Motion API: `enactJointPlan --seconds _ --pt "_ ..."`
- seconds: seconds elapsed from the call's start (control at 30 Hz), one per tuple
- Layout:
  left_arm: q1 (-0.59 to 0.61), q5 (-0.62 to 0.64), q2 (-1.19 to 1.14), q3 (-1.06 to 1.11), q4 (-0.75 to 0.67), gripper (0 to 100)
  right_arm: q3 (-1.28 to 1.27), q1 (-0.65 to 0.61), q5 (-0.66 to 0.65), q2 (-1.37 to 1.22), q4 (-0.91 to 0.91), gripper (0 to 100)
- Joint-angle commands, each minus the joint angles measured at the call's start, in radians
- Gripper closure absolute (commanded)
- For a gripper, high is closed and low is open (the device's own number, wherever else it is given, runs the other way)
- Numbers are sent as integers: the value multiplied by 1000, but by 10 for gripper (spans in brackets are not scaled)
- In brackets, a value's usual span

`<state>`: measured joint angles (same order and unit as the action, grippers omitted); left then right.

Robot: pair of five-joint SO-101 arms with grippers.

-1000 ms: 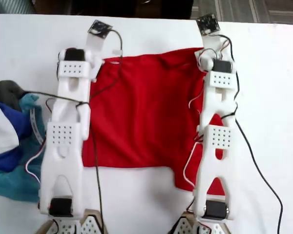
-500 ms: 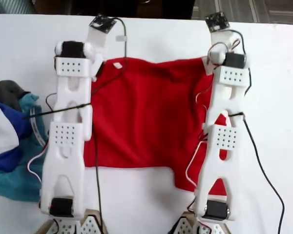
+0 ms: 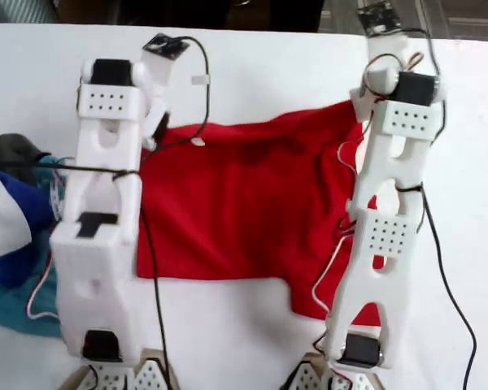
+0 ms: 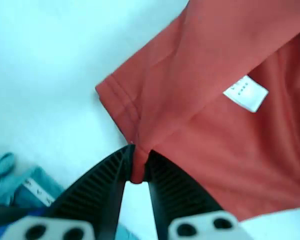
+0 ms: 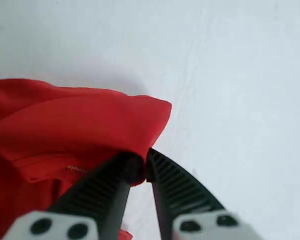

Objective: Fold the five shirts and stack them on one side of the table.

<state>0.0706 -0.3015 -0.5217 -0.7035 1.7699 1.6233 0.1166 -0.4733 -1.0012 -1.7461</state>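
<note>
1. High view gives us the red shirt (image 3: 244, 211) spread on the tabletop (image 3: 252, 57), its far edge running side to side between our two arms and its body lying back toward the arm bases
2. Our left tool (image 4: 139, 154) is clamped narrow on one far corner, and our right tool (image 5: 139, 159) is pinched on the opposite far corner
3. Both arms are stretched out long, wrists over the shirt's far edge, each at its own corner
4. We judge the fold calls for drawing both corners evenly toward the near hem
5. Beside our left arm the other shirts (image 3: 16, 219) lie heaped and unfolded
</note>
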Motion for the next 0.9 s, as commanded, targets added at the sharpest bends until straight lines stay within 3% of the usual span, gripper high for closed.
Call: enactJointPlan --seconds 0.0,0.17,0.4,0.6,0.87 --pt "3 3 206 147 -12 974 15 31 -2 130 -30 981" --pt "8 3 371 348 -54 974 -265 64 -2 352 -30 981" --pt "3 3 555 567 -109 974 -1005 12 -8 831 8 980" --pt "6 -6 663 748 -114 974 -1613 7 -9 1228 268 980" --pt "5 -55 804 938 -121 974 -2274 54 -133 1655 478 980"
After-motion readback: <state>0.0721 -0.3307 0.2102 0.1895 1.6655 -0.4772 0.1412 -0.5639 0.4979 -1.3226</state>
